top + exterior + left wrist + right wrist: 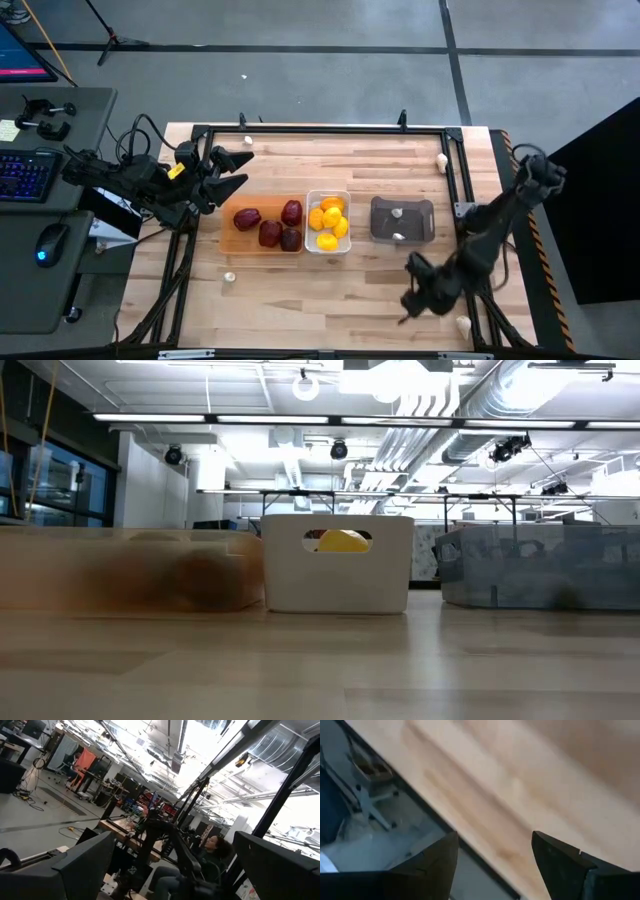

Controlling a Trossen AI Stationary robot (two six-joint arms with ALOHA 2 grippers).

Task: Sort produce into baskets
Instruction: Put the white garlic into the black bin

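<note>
Several dark red pieces (pixel 270 228) lie in the orange tray (pixel 228 240). Several yellow lemons (pixel 329 222) lie in the white bin (pixel 327 249); one lemon shows through the bin's handle slot in the low view (pixel 343 541). Two white garlic bulbs (pixel 398 212) lie in the dark grey bin (pixel 380 222). My left gripper (pixel 238 170) is open and empty, above the table's left side beside the tray. My right gripper (pixel 408 297) is open and empty over the near right of the table, with a loose garlic bulb (pixel 462 324) to its right; its spread fingers show over bare wood in the right wrist view (pixel 495 865).
More loose garlic bulbs lie on the table at the far left (pixel 247 142), the far right (pixel 441 160) and the near left (pixel 229 277). A black frame (pixel 320 131) runs round the table. A desk with a keyboard (pixel 25 175) stands at the left.
</note>
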